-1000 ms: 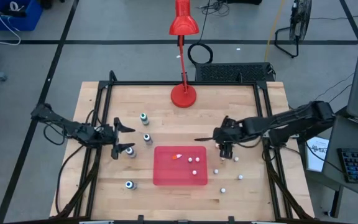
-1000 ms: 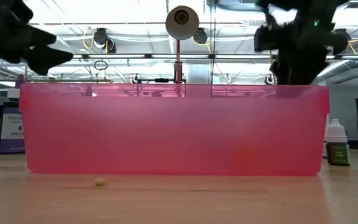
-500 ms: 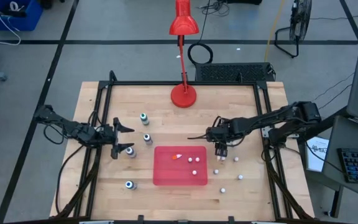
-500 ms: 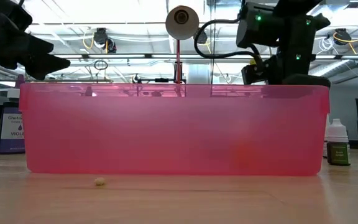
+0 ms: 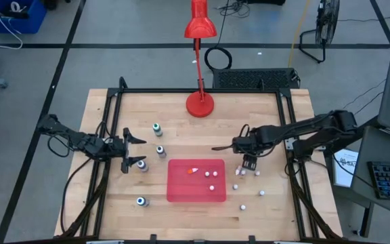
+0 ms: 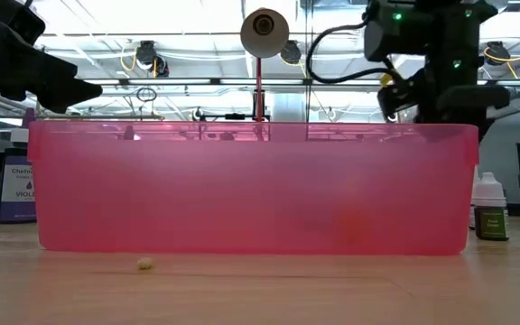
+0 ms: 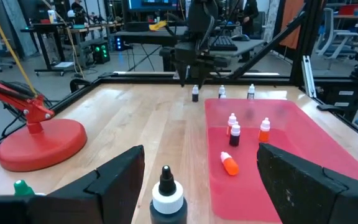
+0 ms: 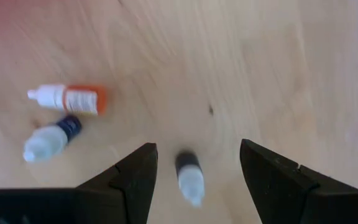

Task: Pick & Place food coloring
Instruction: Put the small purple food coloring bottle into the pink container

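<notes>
The food coloring is a set of tiny dropper bottles. Four lie or stand in the red tray (image 5: 196, 180), one of them orange-tipped (image 5: 193, 170). Several stand on the wood to the tray's right (image 5: 257, 173) and left (image 5: 160, 150). My right gripper (image 8: 197, 144) hangs open just right of the tray, pointing down. A dark bottle with a white cap (image 8: 190, 177) stands on the table below, between its fingers and untouched. My left gripper (image 7: 201, 148) stands open and level at the table's left. A white-collared bottle (image 7: 168, 199) stands on the table beneath its fingers.
A red desk lamp (image 5: 200, 102) stands on its round base at the table's far middle. Beside my right gripper stand an orange bottle (image 8: 67, 98) and a dark blue one (image 8: 51, 140). A black frame (image 5: 286, 135) borders the table.
My right gripper has swung a little toward the tray, then back toward the table's right edge. It has sunk slightly and tipped to point more nearly straight down. Its fingers stay open.
</notes>
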Controlling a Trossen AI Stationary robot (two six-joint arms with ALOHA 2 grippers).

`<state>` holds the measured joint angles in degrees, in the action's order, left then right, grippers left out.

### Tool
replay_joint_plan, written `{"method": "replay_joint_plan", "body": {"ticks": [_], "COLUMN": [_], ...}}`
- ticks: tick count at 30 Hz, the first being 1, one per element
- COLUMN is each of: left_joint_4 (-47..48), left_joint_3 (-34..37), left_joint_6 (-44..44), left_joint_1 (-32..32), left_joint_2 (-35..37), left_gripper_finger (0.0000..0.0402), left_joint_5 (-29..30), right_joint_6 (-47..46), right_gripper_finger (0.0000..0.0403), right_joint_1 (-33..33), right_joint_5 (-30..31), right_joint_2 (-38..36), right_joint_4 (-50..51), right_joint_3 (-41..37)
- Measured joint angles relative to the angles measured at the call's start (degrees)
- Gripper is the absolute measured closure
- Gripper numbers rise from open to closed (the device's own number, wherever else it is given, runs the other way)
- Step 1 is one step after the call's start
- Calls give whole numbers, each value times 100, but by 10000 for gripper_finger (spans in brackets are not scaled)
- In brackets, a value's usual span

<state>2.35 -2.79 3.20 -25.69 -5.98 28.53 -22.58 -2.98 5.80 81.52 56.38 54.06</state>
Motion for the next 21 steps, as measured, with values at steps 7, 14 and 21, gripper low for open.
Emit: {"method": "replay_joint_plan", "body": {"ticks": [7,14,21], "left_joint_4": [-31,-41,-46], "left_joint_3": [4,7,7], "left_joint_6": [6,6,4], "left_joint_1": [0,0,-1], "left_joint_2": [0,0,0], "left_gripper_finger": [96,96,96], "left_joint_5": [-2,-2,-2], "right_joint_6": [-482,-707,-749], "right_gripper_finger": [188,188,188], "right_joint_1": [0,0,0], "right_joint_5": [32,20,-19], "right_joint_2": [-364,-414,-300], "right_joint_4": [550,725,581], "right_joint_3": [-2,-2,-195]}}
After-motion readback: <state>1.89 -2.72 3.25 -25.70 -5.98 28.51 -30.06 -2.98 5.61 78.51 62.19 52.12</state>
